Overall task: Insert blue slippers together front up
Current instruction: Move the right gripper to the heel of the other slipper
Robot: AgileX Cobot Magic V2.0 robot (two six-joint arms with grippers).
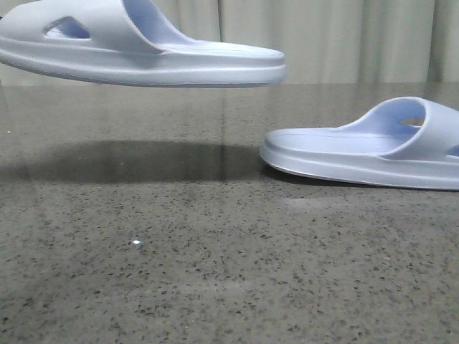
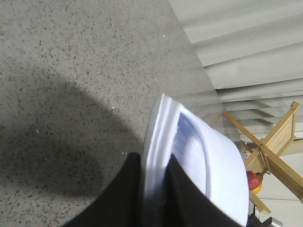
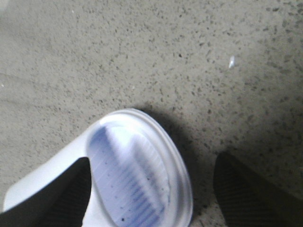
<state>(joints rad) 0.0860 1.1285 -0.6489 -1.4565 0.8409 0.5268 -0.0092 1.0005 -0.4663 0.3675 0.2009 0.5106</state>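
Across the front view, one blue slipper [image 1: 143,50] hangs in the air at upper left, its long axis running left to right, sole level and facing down, strap toward the left edge, the open end pointing right; a dark shadow lies on the table [image 1: 215,272] beneath it. A second blue slipper [image 1: 373,147] sits on the table at right, also lying left to right, strap at the right edge and its other end pointing left toward the middle; the two are apart. The speckled grey stone surface is bare in the foreground, and pale curtains [image 1: 323,39] hang behind its far edge. From the left wrist view, the left gripper [image 2: 154,189] has its dark fingers [image 2: 184,198] clamped on the rim of the lifted slipper [image 2: 199,161], which stands edgewise above the table, near the table edge, with pleated curtains and a wooden rack [image 2: 274,151] beyond. From the right wrist view, the right gripper [image 3: 151,189] has its fingers [image 3: 246,189] set apart, one on either side of the resting slipper's rounded end [image 3: 137,175], whose ridged footbed faces up; whether either finger touches it cannot be told.
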